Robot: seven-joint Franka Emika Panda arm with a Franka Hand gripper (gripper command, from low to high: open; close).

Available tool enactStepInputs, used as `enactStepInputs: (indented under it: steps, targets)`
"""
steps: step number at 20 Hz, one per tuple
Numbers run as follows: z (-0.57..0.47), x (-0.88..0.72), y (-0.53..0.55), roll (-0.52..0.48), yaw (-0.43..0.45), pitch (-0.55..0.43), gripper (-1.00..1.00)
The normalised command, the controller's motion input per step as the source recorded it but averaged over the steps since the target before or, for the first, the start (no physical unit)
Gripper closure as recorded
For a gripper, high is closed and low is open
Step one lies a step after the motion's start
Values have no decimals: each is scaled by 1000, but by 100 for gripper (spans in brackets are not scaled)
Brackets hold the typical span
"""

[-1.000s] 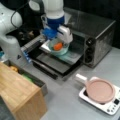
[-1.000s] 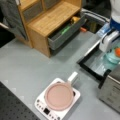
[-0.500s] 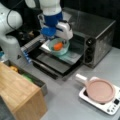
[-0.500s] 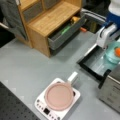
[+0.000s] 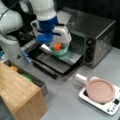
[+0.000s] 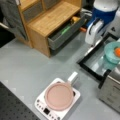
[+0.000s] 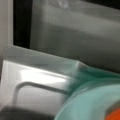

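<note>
My gripper (image 5: 63, 42) hangs in front of the open toaster oven (image 5: 95, 37), just above and beside a teal bowl (image 5: 59, 50). The bowl holds an orange item (image 5: 58, 46) and rests on the oven's pulled-out metal tray (image 5: 71, 58). In a front view the gripper (image 6: 91, 40) stands left of the bowl (image 6: 113, 53), with a small gap between them. The wrist view shows the bowl's rim (image 7: 92, 102) at the bottom right, a bit of the orange item (image 7: 115, 116), and the tray (image 7: 37, 72). No fingers show there.
The oven door (image 5: 50, 65) lies folded down. A pink pan (image 5: 100, 90) sits on a white induction cooker (image 5: 110, 108). A wooden cabinet (image 6: 50, 18) has an open drawer (image 6: 65, 32) holding yellow and green items.
The gripper has drifted slightly away from the bowl, toward a front view's left. The bowl has stayed in place on the tray.
</note>
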Motion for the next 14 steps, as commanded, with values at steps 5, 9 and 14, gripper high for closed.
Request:
enactStepInputs:
  steps: [5,9,14]
  targets:
    - [179,207,-152,43,738,26,-100]
    - [155,201,-261,68,724,38,-100]
    - [109,304,-341,113,380,94,-100]
